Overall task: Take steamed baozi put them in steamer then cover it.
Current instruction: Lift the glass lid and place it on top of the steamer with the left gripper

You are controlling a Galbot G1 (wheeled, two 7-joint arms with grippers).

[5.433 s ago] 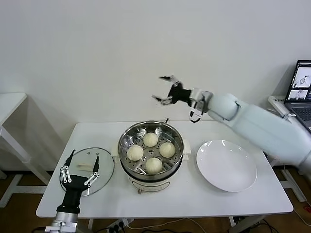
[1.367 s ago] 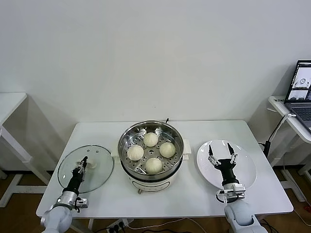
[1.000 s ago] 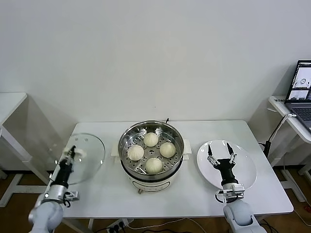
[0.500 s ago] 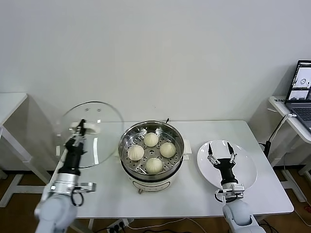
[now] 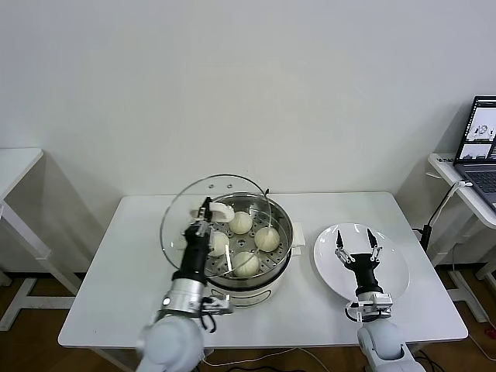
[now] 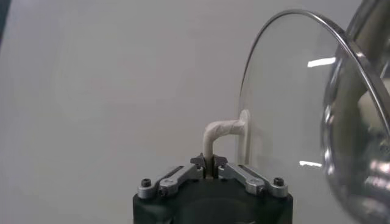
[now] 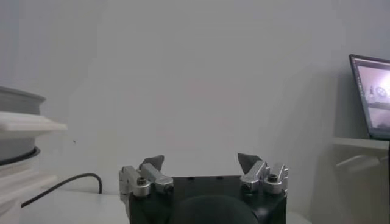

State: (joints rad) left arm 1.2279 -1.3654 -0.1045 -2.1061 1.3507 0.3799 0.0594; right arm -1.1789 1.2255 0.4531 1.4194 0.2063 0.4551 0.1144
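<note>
4 buns (image 5: pixel 246 246) sit inside the steamer (image 5: pixel 242 273), a shiny steel pot on a white base at the middle of the white counter (image 5: pixel 116 310). They rest on its perforated tray: 1 at 12 o'clock, 1 at 3 o'clock, 1 at 6 o'clock and 1 at 9 o'clock, each apart from its neighbours.

The left gripper (image 5: pixel 206 211) is raised over the 9 o'clock side of the steamer, and its fingers are clenched on the white handle (image 6: pixel 214 141) of the glass lid (image 5: pixel 221 225). The lid is off the counter and is held roughly level, its clear pane above the pot's 9 o'clock side so that the buns show through it. Its metal rim overlaps the steamer's 9 o'clock edge in the head view; whether it touches the pot cannot be told. The left wrist view shows the 2 fingers pinched together on the handle's bent stem, with the pane beyond them.

The right gripper (image 5: pixel 357 252) hovers over the white plate (image 5: pixel 391 283), which lies on the counter at the steamer's 3 o'clock, just beside it. Its fingers (image 7: pixel 152 163) are spread wide and grasp nothing. A laptop (image 5: pixel 480 147) sits on a separate desk at the far 3 o'clock edge of the scene.
</note>
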